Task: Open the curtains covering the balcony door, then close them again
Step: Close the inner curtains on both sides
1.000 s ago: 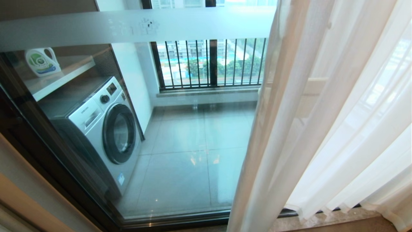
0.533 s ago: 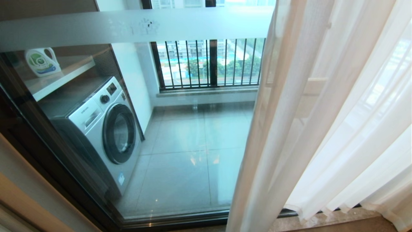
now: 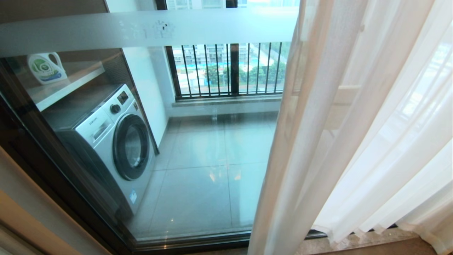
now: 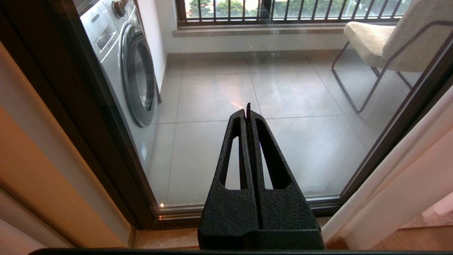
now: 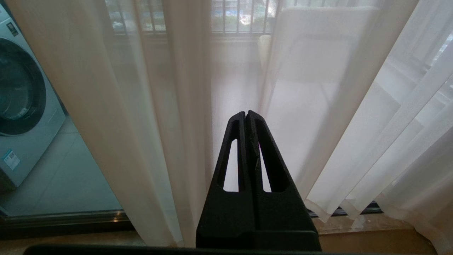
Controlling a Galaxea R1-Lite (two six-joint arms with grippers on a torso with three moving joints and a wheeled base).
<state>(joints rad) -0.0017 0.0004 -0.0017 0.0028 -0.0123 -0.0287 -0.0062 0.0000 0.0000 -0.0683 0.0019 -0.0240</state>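
Observation:
The sheer white curtains (image 3: 354, 141) hang in folds over the right half of the balcony door (image 3: 198, 159). The door's left glass, with a frosted band across the top, is uncovered. Neither arm shows in the head view. My left gripper (image 4: 247, 109) is shut and empty, pointing at the bare glass low down near the dark frame (image 4: 88, 117). Facing the curtains (image 5: 148, 106) from close by, my right gripper (image 5: 246, 114) is shut with nothing in it, and the curtain's left edge hangs beside it.
Behind the glass are a washing machine (image 3: 116, 141), a detergent bottle (image 3: 46, 68) on a shelf, a barred railing window (image 3: 230, 69) and a beige chair (image 4: 385, 39). A stone sill (image 3: 357, 242) runs under the curtain hems. A tan wall edge (image 4: 39, 170) is at the left.
The curtain's left edge has drifted slightly to the left over the glass. Nothing else has moved.

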